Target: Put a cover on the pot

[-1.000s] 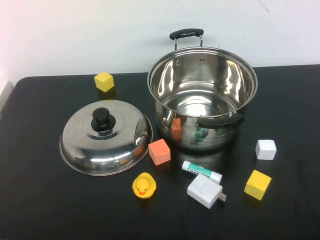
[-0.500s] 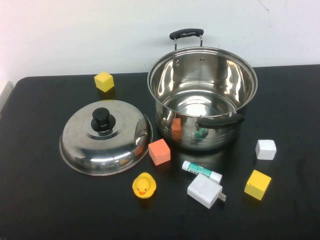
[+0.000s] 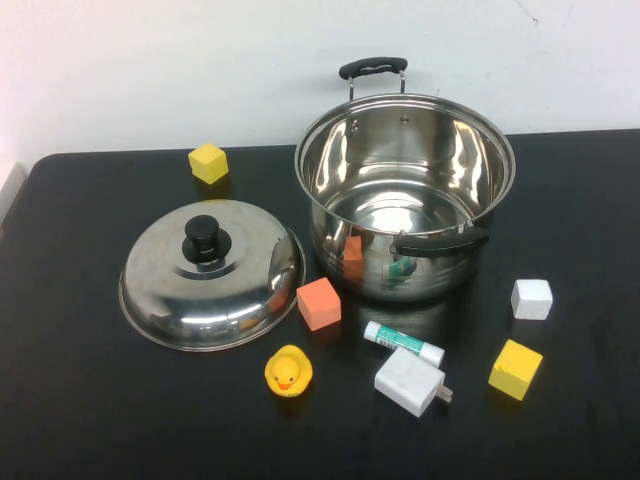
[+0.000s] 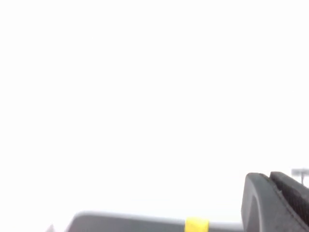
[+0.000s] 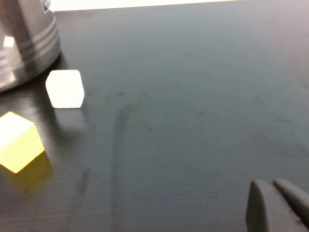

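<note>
The pot (image 3: 405,195) stands uncovered toward the back right of the black table (image 3: 90,400), empty, one black handle facing the camera and the other toward the wall. Its lid (image 3: 211,272) lies dome-up on the table just to the pot's left, black knob (image 3: 203,238) on top, well apart from both arms.

Neither gripper appears in the high view. The left gripper (image 4: 277,200) shows only as a dark fingertip at the edge of its wrist view, raised and aimed at the pale wall, with the table edge and the far yellow cube (image 4: 196,224) low in front of it. The right gripper (image 5: 275,205) hangs low over bare table; ahead of it lie the white cube (image 5: 64,88) and a yellow cube (image 5: 18,141), with the pot's wall beyond them. Both grippers' fingers are together, holding nothing.

The step in hand is judged to be the reach for the lid, best done by the left arm: the knob should be gripped squarely from above, the lid lifted level and clear of the orange cube (image 3: 320,303) touching its rim, then centred over the pot's rim before release.

The glue stick (image 3: 403,343) carries a green label, but its writing cannot be read; the white charger (image 3: 409,381) and the rubber duck (image 3: 287,371) show none.
</note>
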Controlling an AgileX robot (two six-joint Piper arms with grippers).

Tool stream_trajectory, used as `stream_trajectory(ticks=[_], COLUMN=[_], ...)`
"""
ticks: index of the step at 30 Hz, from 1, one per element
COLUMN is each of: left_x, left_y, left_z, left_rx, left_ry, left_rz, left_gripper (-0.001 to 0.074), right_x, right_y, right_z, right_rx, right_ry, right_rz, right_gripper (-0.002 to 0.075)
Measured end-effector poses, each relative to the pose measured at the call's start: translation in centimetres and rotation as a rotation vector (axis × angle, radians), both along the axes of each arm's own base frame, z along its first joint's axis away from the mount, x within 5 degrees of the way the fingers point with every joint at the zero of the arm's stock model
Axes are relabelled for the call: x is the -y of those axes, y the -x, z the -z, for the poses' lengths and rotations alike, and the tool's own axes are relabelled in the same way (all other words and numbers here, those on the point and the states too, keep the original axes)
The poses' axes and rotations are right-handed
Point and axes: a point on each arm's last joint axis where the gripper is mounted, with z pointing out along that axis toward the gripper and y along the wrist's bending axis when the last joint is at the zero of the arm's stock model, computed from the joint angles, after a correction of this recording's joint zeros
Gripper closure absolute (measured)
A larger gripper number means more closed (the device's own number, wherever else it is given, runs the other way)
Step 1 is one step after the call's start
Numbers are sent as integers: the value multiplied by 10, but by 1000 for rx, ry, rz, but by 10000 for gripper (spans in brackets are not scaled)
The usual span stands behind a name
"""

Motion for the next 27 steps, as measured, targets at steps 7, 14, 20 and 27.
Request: stream_trajectory(ticks=[7, 14, 20, 27], left_x=[-2, -5, -6, -6], left_y=[4, 8, 10, 14], left_z=[-10, -17, -31, -91], left_rx=[117, 210, 177, 245], left_ry=[17, 93, -17, -147], left_rz=[-20, -17, -79, -141], left_gripper=[736, 736, 736, 736], right_x=[0, 0, 0, 0], right_y=[0, 0, 0, 0], right_z=[0, 0, 0, 0], right_rx=[0, 0, 0, 0], right_ry=[0, 0, 0, 0], right_rz=[0, 0, 0, 0], right_gripper=[728, 728, 728, 728])
